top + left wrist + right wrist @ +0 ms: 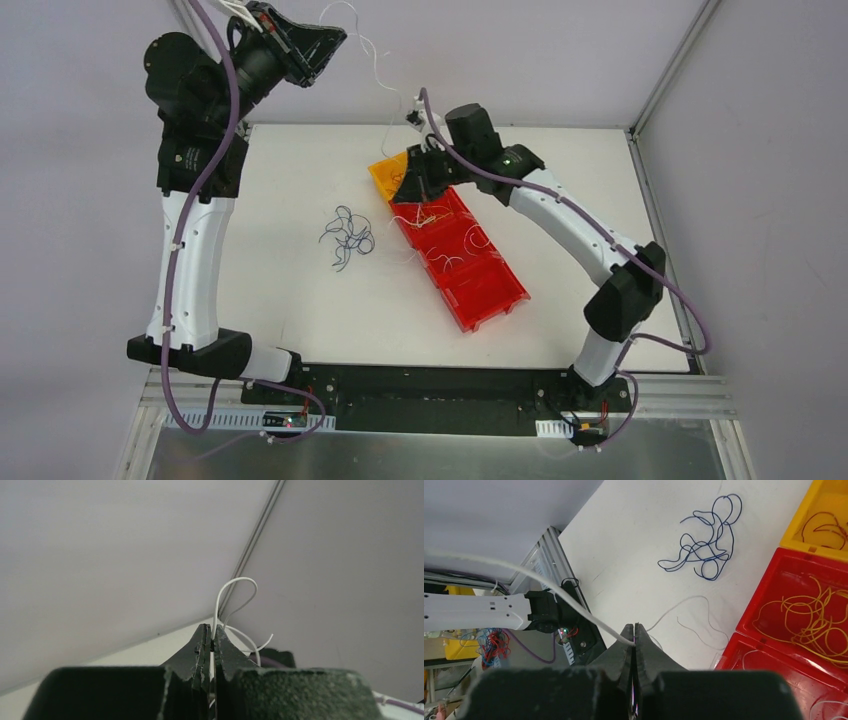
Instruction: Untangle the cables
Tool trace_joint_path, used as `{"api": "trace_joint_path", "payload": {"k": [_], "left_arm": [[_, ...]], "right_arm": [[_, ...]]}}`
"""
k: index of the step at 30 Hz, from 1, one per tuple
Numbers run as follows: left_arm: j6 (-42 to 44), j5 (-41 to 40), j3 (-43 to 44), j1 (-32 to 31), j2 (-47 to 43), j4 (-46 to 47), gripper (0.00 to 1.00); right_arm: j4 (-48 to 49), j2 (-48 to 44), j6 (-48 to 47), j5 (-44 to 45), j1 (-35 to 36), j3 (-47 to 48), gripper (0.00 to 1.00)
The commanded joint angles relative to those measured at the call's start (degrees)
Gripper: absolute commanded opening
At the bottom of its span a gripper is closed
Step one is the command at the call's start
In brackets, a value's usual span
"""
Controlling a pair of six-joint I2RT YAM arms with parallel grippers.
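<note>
My left gripper (335, 40) is raised high at the back, shut on a white cable (235, 597) that loops out above its tips (211, 636). The white cable (372, 52) runs in the air to my right gripper (413, 118), which is shut on its other part (549, 587) at the tips (634, 630). A clump of dark blue cables (346, 236) lies loose on the table, also in the right wrist view (704, 540). Orange-yellow cables (809, 620) lie in a red bin compartment. Thin white cables (689, 615) lie on the table beside the bin.
A row of red bins (490, 290) with an orange bin (385, 172) at its far end lies diagonally on the white table (300, 310). Dark red wires (824, 527) lie in the orange bin. Enclosure walls stand behind and to the right.
</note>
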Motion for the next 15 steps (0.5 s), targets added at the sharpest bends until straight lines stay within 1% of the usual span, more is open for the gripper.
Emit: {"api": "trace_joint_path", "payload": {"k": [1,6,11,15], "left_arm": [[1.29,3.64,-5.02,-1.39,-1.61,0.76,0.00],[1.05,5.63,-7.14,-2.30,-0.92,2.71,0.00],[3.12,7.28,-8.44,-4.11,-0.05,3.59,0.00],[4.22,8.67,-8.54,-5.21,1.31,4.45,0.00]], "right_arm": [[3.73,-10.15,0.41,-2.64,-2.65,0.30,0.00],[3.24,-11.18,0.91,-3.95,-7.39,-0.94,0.00],[3.43,-12.28,1.05,-6.35,-11.12,-3.47,0.00],[5.67,-12.61,5.03,-10.44,-13.45,-4.58,0.00]]}}
